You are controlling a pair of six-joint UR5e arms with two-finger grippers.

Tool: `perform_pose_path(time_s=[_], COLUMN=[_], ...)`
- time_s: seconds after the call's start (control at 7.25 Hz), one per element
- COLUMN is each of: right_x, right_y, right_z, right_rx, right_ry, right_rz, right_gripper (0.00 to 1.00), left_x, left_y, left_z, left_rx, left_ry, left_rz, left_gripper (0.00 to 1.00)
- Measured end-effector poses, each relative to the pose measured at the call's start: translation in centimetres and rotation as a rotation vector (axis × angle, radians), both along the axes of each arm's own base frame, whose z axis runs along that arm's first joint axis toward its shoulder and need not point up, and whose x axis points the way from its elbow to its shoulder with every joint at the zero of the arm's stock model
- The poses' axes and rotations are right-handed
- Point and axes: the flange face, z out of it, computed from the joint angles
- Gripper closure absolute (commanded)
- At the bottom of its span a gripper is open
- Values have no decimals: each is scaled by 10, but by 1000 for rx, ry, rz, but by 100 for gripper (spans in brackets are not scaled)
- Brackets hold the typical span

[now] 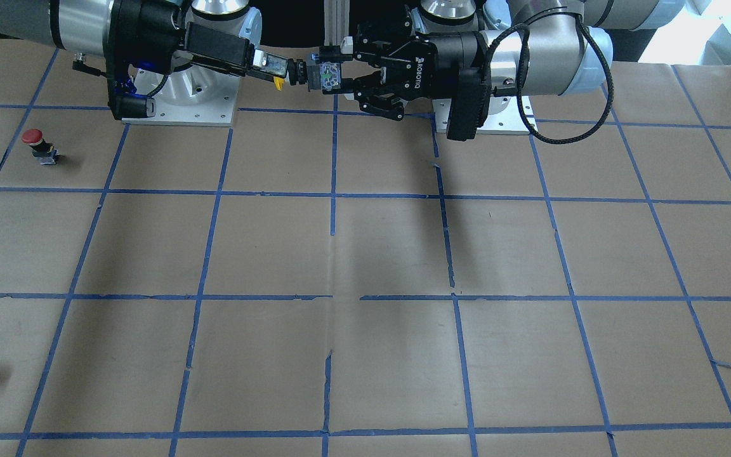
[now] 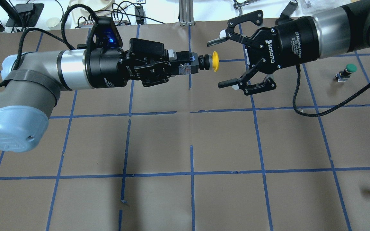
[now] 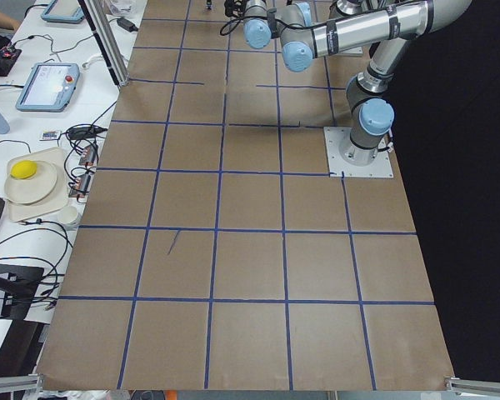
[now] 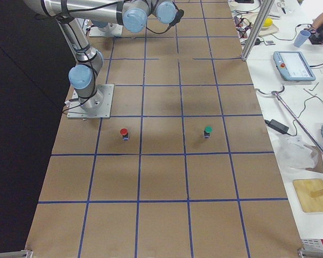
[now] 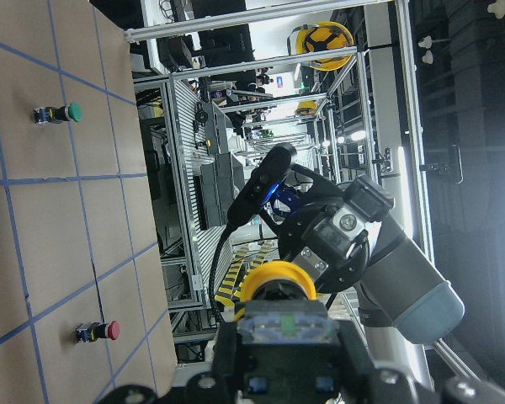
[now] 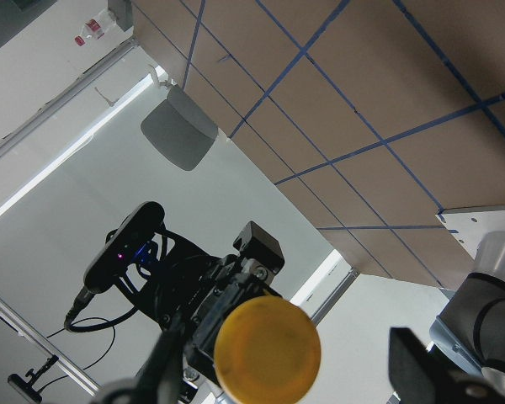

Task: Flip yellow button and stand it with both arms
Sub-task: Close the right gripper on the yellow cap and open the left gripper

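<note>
Over the brown paper-covered table with its blue tape grid point(image 2: 223, 144), I have the silver-grey left arm point(image 2: 43, 77) and right arm point(image 2: 339, 29) nose to nose in the air. The left gripper point(image 2: 189, 65) is clamped on the black base end of the small yellow mushroom-capped push-button point(image 2: 215, 61). The button is clear of the table and lies level along the line between the claws, cap towards the right gripper point(image 2: 218, 62). That claw is spread wide, with a fingertip on either side of the cap, neither touching it. I judge it need only close on the cap.
</note>
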Motion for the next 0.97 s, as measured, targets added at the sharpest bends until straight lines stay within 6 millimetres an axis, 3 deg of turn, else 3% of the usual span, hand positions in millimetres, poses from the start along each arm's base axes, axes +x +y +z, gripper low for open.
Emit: perform_pose_path(time_s=[0.41, 0.69, 0.97], right_x=[0, 0, 0], right_y=[-1, -1, -1], right_z=[2, 2, 2], right_rx=[-14, -12, -12], right_ry=[4, 3, 3], right_rz=[1, 0, 0], right_gripper=[69, 69, 69], left_x=[0, 0, 0], left_y=[1, 0, -4], left_z=[1, 1, 3], left_rx=[3, 14, 26], left_ry=[0, 0, -9], left_rz=[0, 1, 3], left_gripper=[98, 1, 0])
